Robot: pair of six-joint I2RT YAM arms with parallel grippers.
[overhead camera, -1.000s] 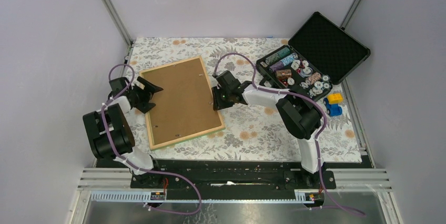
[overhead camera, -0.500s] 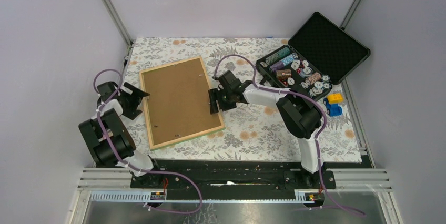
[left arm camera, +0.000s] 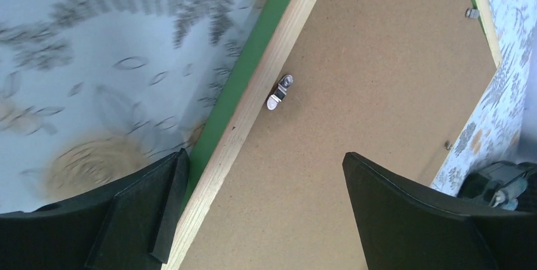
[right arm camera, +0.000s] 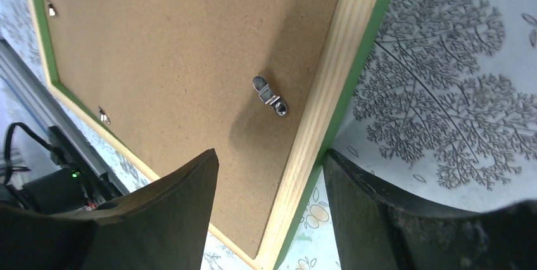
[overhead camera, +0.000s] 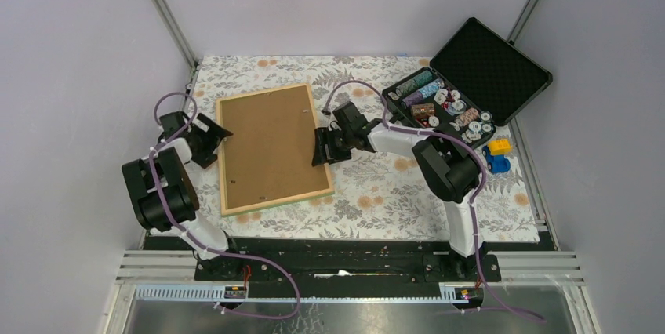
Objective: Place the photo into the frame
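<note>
left end effector (left arm camera: 263,162) and right end effector (right arm camera: 271,156) both gape wide, empty, each straddling one edge of the face-down frame (left arm camera: 244,124).

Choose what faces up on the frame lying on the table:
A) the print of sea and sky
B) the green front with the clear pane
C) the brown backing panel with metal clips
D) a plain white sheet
C: the frame lies face down, so its brown backing panel is on top, with a metal clip at the wood edge.
</note>
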